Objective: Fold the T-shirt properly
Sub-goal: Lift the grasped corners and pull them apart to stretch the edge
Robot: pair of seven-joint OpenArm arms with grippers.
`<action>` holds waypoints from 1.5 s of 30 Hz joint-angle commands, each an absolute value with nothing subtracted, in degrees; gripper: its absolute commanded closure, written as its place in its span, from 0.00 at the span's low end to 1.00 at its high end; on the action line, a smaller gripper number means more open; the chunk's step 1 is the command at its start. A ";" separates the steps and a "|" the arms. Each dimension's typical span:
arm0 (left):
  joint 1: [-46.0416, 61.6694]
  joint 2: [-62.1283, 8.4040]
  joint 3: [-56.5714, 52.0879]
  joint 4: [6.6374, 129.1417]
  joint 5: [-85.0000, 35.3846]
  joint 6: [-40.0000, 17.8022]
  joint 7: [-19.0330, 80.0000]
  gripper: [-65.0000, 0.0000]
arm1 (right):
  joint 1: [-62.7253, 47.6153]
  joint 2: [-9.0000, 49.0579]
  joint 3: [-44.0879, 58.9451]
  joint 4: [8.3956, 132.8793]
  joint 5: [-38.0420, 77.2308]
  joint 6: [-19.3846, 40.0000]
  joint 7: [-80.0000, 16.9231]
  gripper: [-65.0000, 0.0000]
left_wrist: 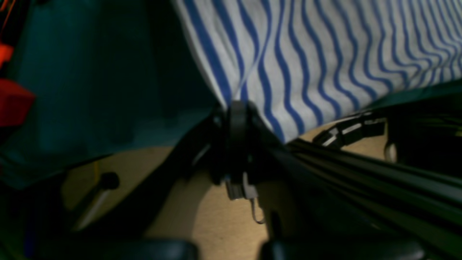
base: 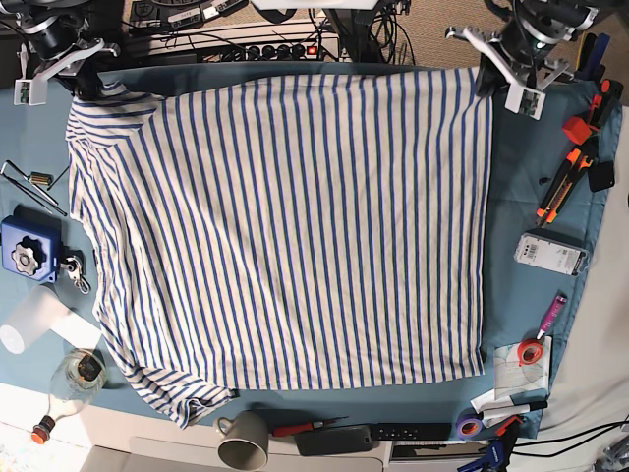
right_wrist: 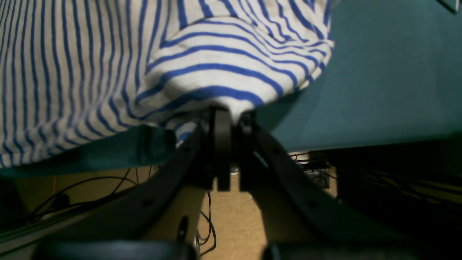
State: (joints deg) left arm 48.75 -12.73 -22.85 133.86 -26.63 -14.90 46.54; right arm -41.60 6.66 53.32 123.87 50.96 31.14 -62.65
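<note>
Both hands at far bench edge. Left hand (left_wrist: 236, 108) clamped on far-right corner of white blue-striped cloth T-shirt (base: 285, 236); right hand (right_wrist: 225, 113) pinching far-left sleeve. Shirt's far edge held up off teal-covered bench (base: 521, 187).

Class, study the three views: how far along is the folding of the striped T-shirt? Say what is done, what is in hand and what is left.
Done: the T-shirt is spread out, its far side lifted off the teal table cloth, unfolded.
In hand: the left pincer and right pincer are each shut on a far corner of the shirt.
Left: every fold; no layer is doubled over yet, and the near sleeve is still bunched.
</note>
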 commanded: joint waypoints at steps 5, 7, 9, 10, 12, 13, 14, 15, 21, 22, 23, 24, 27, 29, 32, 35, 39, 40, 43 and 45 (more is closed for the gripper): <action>50.43 -13.08 -30.06 135.00 -28.91 -14.90 45.39 1.00 | -42.19 7.31 54.02 124.90 50.70 31.11 -62.52 1.00; 50.43 -13.08 -32.53 135.00 -31.33 -14.94 45.04 1.00 | -42.00 7.33 54.02 124.90 48.86 31.05 -62.30 1.00; 50.30 -13.08 -33.89 135.00 -32.25 -15.68 45.01 1.00 | -41.71 7.68 54.02 124.90 47.70 31.00 -62.15 1.00; 50.30 -13.08 -34.00 135.00 -32.21 -16.38 45.01 1.00 | -41.74 8.05 54.00 124.90 47.51 30.89 -62.08 1.00; 50.28 -13.06 -33.82 135.00 -32.71 -16.64 45.01 1.00 | -41.71 9.47 54.00 124.90 47.53 30.44 -62.11 1.00; 50.28 -13.06 -33.82 135.00 -33.28 -16.60 45.01 1.00 | -41.71 10.39 54.00 124.90 47.48 30.04 -62.13 1.00; 50.26 -13.04 -33.82 135.00 -33.32 -16.62 44.99 1.00 | -41.71 11.27 54.00 124.90 47.27 29.43 -62.11 1.00; 50.00 -13.04 -33.82 135.00 -33.28 -16.60 44.97 1.00 | -41.71 12.19 54.00 124.90 46.65 28.71 -62.11 1.00; 46.41 -13.06 -33.82 135.00 -33.26 -16.60 43.09 1.00 | -38.15 15.11 54.00 124.88 42.46 25.41 -62.41 1.00; 45.87 -13.06 -33.82 135.00 -33.26 -16.60 42.94 1.00 | -37.12 15.09 54.00 124.88 42.54 25.41 -62.65 1.00; 45.50 -13.06 -33.82 135.00 -33.26 -16.60 42.85 1.00 | -36.05 15.07 54.00 124.88 42.72 25.41 -63.42 1.00; 45.30 -13.06 -33.82 135.00 -33.26 -16.62 42.33 1.00 | -34.98 15.09 54.00 124.88 43.31 25.41 -64.69 1.00; 44.36 -13.08 -33.82 135.00 -32.97 -16.62 41.93 1.00 | -32.38 15.07 53.87 124.88 44.07 25.45 -67.09 1.00; 43.57 -13.23 -33.82 134.63 -32.38 -16.62 41.98 1.00 | -32.23 15.07 53.25 124.88 44.05 25.45 -66.39 1.00; 42.30 -13.89 -33.82 132.75 -31.11 -16.60 41.45 1.00 | -32.23 15.09 50.46 124.88 42.44 25.45 -66.13 1.00; 41.58 -14.87 -33.82 131.35 -31.09 -16.62 38.96 1.00 | -32.23 15.07 46.11 124.88 39.29 25.43 -64.88 1.00; 40.10 -16.38 -33.82 130.56 -31.09 -16.60 38.94 1.00 | -32.16 15.09 40.86 124.88 35.05 22.79 -59.09 1.00; 39.90 -16.56 -33.82 130.23 -31.11 -16.62 38.94 1.00 | -31.88 15.05 39.86 124.88 33.50 22.13 -58.59 1.00; 39.05 -17.02 -33.74 129.25 -31.14 -16.62 38.92 1.00 | -30.22 15.07 37.76 124.88 28.16 21.52 -59.55 1.00; 38.83 -17.02 -33.47 128.97 -31.14 -16.62 38.87 1.00 | -29.54 15.09 37.67 124.88 26.85 21.50 -59.48 1.00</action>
State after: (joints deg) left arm 38.48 -16.38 -33.10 128.25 -31.14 -17.02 40.23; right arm -29.50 14.26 37.19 124.03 27.44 22.02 -60.60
